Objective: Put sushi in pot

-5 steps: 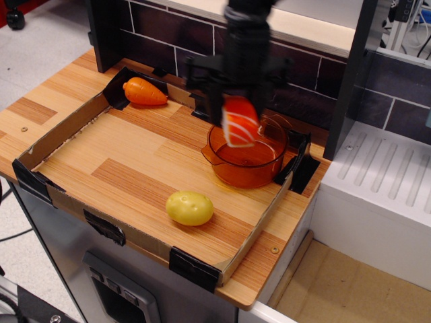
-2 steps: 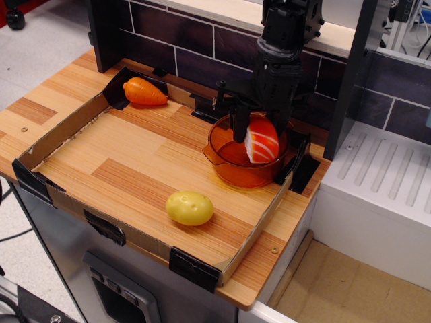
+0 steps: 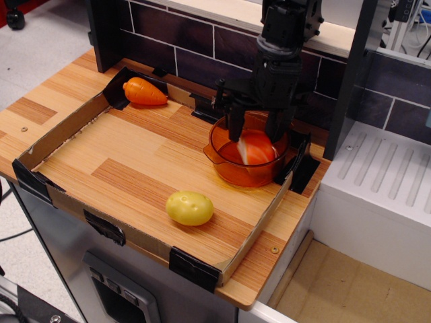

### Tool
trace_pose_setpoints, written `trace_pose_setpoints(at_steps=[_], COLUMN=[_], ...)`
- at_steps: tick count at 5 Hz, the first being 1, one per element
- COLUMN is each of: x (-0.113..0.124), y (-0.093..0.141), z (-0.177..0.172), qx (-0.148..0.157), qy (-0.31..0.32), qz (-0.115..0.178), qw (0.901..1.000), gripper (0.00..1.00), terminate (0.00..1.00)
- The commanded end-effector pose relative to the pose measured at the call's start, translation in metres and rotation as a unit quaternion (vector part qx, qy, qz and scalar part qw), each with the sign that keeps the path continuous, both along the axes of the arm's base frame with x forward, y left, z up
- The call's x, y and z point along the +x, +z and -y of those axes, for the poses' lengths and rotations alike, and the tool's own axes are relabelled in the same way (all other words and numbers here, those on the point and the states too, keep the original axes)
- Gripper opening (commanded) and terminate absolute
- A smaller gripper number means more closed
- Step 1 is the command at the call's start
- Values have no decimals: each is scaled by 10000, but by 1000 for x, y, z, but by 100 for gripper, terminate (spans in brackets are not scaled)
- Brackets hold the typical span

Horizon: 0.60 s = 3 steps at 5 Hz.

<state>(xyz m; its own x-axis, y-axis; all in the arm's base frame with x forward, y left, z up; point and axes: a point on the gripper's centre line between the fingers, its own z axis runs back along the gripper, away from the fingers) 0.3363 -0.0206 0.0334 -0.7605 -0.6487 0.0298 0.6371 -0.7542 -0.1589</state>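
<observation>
The sushi (image 3: 253,149), red-orange with white stripes, lies inside the transparent orange pot (image 3: 232,173) at the right back of the wooden tray. My gripper (image 3: 255,130) hangs straight over the pot. Its two dark fingers (image 3: 234,128) stand apart just below the rim, one on each side of the sushi. The sushi sits below the fingertips, a little blurred, and the fingers do not hold it.
An orange carrot (image 3: 143,92) lies in the tray's back left corner. A yellow-green potato (image 3: 189,208) lies near the front edge. Low cardboard walls (image 3: 60,132) ring the tray. A dark brick wall (image 3: 175,47) stands behind, and a white drainer (image 3: 384,195) is to the right.
The gripper carried the sushi right and down over the pot, then opened. The sushi dropped from between the fingers into the pot.
</observation>
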Motion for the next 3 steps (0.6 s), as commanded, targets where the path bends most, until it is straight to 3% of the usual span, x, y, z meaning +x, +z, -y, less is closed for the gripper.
trace_pose_setpoints(at_steps=[1, 3], x=[10, -7], y=[52, 90], z=[-7, -13], qx=[-224, -499], qy=[67, 52], qz=[624, 714], qw=[9978, 9962], gripper=[100, 100], terminate=[0, 0])
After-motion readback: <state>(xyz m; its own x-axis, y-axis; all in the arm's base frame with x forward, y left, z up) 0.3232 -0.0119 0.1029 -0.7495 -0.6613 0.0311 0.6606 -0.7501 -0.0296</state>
